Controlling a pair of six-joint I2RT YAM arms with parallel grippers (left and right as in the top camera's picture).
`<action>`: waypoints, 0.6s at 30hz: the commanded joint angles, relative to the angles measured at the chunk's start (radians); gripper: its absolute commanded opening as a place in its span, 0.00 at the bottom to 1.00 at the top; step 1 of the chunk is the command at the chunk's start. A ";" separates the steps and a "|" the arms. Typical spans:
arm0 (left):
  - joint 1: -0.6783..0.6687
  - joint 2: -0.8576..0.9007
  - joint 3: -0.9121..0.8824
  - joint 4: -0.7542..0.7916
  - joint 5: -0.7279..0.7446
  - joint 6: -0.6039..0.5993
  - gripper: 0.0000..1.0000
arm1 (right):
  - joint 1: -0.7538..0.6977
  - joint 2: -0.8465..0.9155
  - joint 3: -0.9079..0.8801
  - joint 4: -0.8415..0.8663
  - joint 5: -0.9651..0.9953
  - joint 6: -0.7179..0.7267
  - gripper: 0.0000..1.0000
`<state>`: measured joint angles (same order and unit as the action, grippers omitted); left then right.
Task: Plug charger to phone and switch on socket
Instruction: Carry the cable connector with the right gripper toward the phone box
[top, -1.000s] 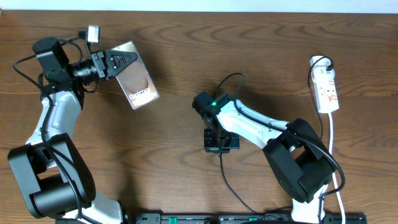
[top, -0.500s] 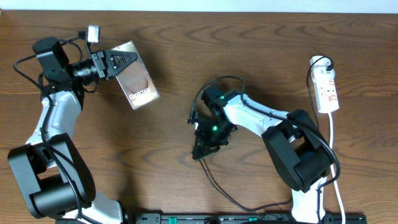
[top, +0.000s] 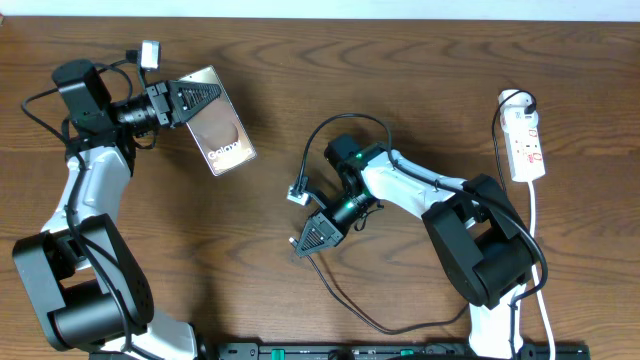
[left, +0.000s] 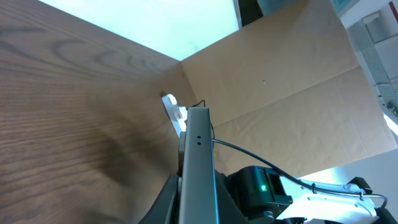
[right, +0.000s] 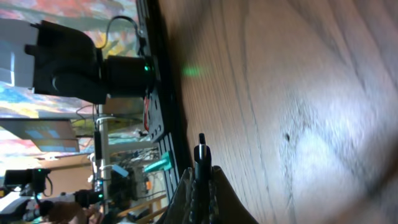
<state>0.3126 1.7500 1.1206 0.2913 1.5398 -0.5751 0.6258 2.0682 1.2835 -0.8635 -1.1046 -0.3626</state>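
My left gripper (top: 193, 100) is shut on the top edge of the phone (top: 224, 135) and holds it tilted at the far left, with the bronze screen and white lettering facing up. In the left wrist view the phone (left: 199, 155) shows edge-on between the jaws (left: 198, 199). My right gripper (top: 305, 238) is at mid-table, pointing to the lower left. It is shut on the charger's black plug tip (right: 201, 155), which sticks out past the fingers (right: 200, 186). The thin black cable (top: 370, 322) trails to the front. The socket (top: 525, 140) lies at the far right and also shows in the left wrist view (left: 174, 112).
The socket's white cord (top: 537, 240) runs down the right edge toward the front. A black wire loop with a small camera (top: 297, 195) hangs off my right wrist. A cardboard wall (left: 280, 93) stands at the right side of the table.
My right gripper has swung from pointing down at mid-table to pointing lower left, carrying the plug; the cable trails behind it. The left arm and phone have not moved.
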 joint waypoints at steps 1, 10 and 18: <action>0.002 -0.022 -0.003 0.003 0.031 0.007 0.08 | -0.003 -0.001 0.000 0.037 -0.069 -0.042 0.01; 0.002 -0.022 -0.003 0.002 0.032 0.006 0.07 | -0.003 -0.001 0.000 0.208 -0.146 0.078 0.01; 0.002 -0.022 -0.003 -0.006 0.032 0.006 0.08 | -0.006 -0.001 0.000 0.443 -0.447 0.089 0.01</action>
<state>0.3126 1.7500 1.1206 0.2871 1.5398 -0.5751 0.6258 2.0693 1.2797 -0.4606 -1.3666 -0.2893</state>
